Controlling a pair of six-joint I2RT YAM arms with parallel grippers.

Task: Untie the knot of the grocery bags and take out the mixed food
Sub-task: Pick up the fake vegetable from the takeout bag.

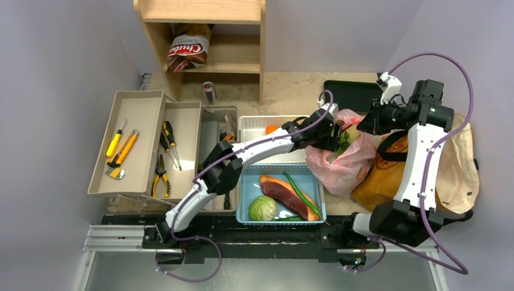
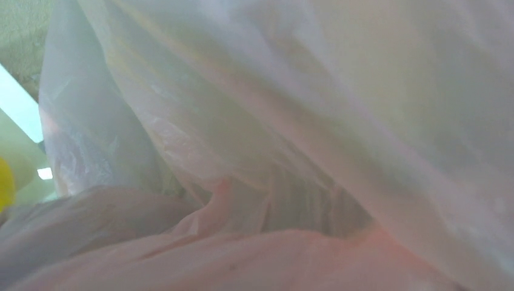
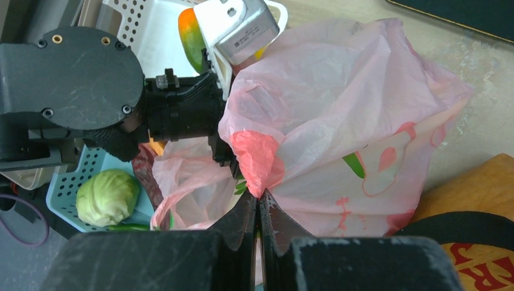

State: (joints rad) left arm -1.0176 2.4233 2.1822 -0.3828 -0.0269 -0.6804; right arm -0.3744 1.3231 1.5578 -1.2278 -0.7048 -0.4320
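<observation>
The thin pink bag (image 1: 339,167) lies crumpled between the blue basket and the brown paper bag (image 1: 379,179). My right gripper (image 3: 259,195) is shut on a bunched fold of the pink bag (image 3: 339,103), lifting it. My left gripper (image 1: 332,134) is pushed into the bag's mouth from the left. Its fingers are buried in plastic, and the left wrist view shows only pink film (image 2: 273,121). I cannot make out the knot. Green leaves (image 1: 343,143) show inside the bag. A mango (image 1: 271,129) sits in the white basket (image 1: 251,124).
A blue basket (image 1: 251,176) holds a red meat slab (image 1: 279,189), a round green cabbage (image 1: 262,208) and a long green pepper. Grey trays (image 1: 130,142) with tools lie left. A shelf (image 1: 203,42), a can (image 1: 209,92), a black tray (image 1: 351,91) and a beige tote (image 1: 460,163) surround them.
</observation>
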